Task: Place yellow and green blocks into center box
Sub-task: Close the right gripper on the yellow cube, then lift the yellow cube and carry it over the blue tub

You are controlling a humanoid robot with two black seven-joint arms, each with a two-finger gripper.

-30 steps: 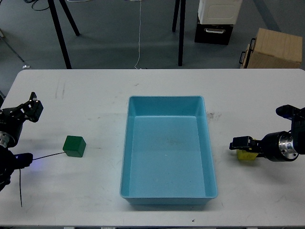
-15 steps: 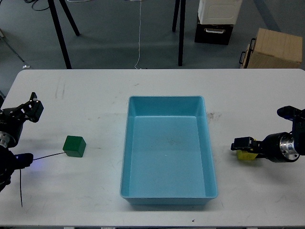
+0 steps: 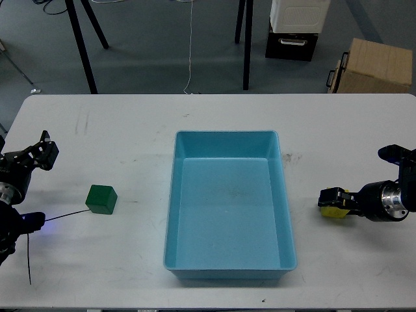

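Observation:
The green block (image 3: pixel 102 199) sits on the white table left of the blue center box (image 3: pixel 170 221), which is empty. My left gripper (image 3: pixel 38 185) is at the table's left edge, a short way left of the green block, its two fingers spread wide apart and empty. The yellow block (image 3: pixel 336 212) rests on the table right of the box. My right gripper (image 3: pixel 333 201) comes in from the right and its black fingers are closed around the yellow block, which shows only in part beneath them.
A thin black cable (image 3: pixel 62 214) runs from my left arm toward the green block. Beyond the table's far edge are black stand legs (image 3: pixel 82 45), a cardboard box (image 3: pixel 376 66) and a white and black case (image 3: pixel 296 26).
My right gripper's fingers have drawn a little to the right and tighter over the yellow block. My left gripper has shifted slightly down and left. The green block has not moved.

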